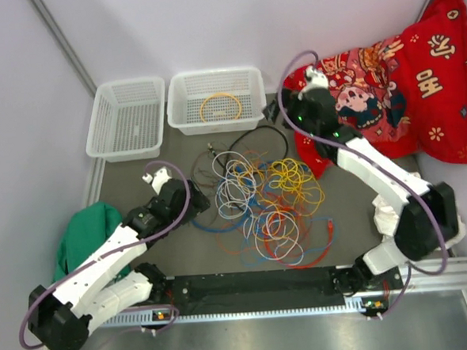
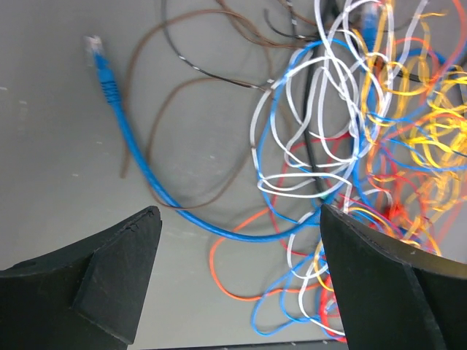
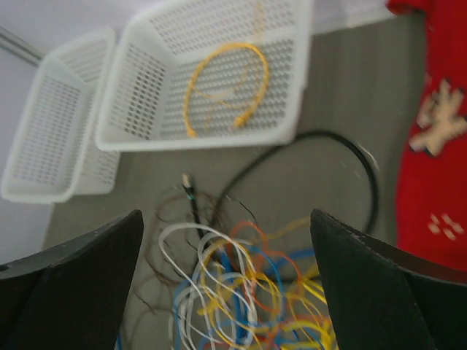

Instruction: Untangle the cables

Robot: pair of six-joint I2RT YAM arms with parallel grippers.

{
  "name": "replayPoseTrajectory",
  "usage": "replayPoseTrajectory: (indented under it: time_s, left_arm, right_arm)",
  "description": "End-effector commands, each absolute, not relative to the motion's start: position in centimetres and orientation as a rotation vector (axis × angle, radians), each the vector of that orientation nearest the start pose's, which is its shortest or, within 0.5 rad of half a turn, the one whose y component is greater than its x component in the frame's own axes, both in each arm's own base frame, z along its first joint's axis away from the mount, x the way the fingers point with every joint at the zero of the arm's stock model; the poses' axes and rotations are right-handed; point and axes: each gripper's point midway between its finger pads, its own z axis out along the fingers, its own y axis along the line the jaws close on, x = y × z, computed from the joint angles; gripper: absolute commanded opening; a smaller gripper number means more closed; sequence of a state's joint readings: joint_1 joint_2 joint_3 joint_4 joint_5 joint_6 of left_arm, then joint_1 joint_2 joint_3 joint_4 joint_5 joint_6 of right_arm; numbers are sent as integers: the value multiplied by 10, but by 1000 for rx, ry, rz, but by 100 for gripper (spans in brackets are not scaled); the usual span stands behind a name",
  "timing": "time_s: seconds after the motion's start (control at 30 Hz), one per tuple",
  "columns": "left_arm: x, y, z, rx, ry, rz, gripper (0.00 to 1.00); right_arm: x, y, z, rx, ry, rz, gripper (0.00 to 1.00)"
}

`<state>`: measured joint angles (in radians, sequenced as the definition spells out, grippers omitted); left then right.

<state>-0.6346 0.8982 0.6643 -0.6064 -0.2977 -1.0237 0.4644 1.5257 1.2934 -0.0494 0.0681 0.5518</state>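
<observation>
While both pincers (image 2: 237,240) (image 3: 226,226) gape, one of two baskets (image 1: 129,153) (image 1: 215,127) holds one yellow cable (image 3: 264,67).

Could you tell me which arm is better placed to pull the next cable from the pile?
Probably left: the left hand, open, hangs right over the loose blue cable at the pile's edge, while the right hand is off by the baskets.
</observation>
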Motion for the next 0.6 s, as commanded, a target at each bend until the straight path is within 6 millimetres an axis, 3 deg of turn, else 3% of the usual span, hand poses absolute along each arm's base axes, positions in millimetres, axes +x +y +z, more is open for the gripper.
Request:
replayPoseTrajectory:
  time_s: [0.0, 0.03, 0.07, 0.27, 0.53, 0.57]
  left_arm:
    - [219, -156, 125, -611, 2313, -571, 93]
    - [219, -157, 125, -607, 2320, -574, 93]
    - [219, -159, 126, -602, 2325, -585, 93]
    - [216, -166, 120, -589, 2359, -615, 93]
    - [210, -163, 118, -607, 2355, -630, 92]
    - [210, -163, 118, -607, 2354, -629, 92]
  right_arm:
    - [369, 185, 162, 155, 2134, 418, 91]
    - [356, 183, 166, 154, 2118, 436, 88]
    - [340, 180, 144, 143, 2164, 424, 85]
    - [301, 188, 113, 85, 2251, 431, 81]
    - [302, 184, 65, 86, 2406, 286, 80]
    - [309, 189, 67, 82, 2407, 288, 73]
